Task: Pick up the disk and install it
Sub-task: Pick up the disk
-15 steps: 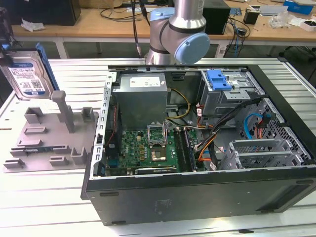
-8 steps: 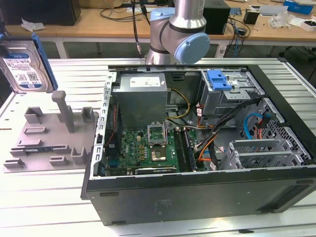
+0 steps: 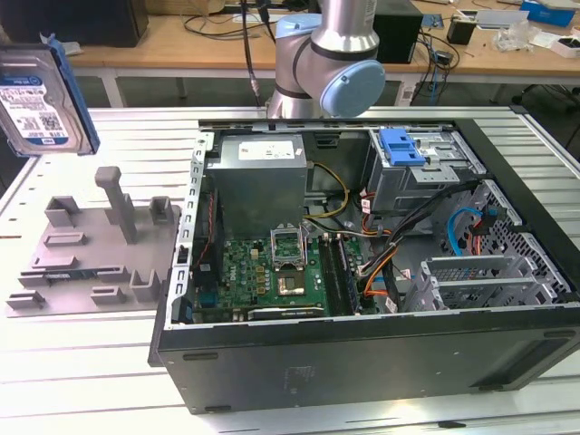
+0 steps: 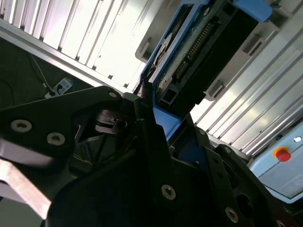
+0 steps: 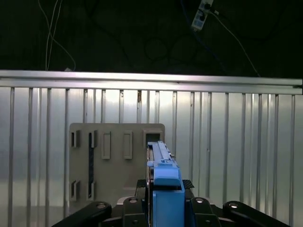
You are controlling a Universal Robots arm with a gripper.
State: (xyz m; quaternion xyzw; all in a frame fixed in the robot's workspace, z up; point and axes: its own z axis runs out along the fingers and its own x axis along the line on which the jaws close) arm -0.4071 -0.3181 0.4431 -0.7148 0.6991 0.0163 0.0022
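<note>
Disk (image 3: 41, 95): held above gray holder (image 3: 91, 245) | hand (image 5: 164, 201): clamped on disk | install in computer case (image 3: 362, 349): pending

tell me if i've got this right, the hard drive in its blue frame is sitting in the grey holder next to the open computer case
Not quite. The hard drive is not sitting in the grey holder. The exterior view shows it up in the air above the holder, and in the first wrist view the gripper grips its blue frame. The holder does stand next to the open computer case.
</note>
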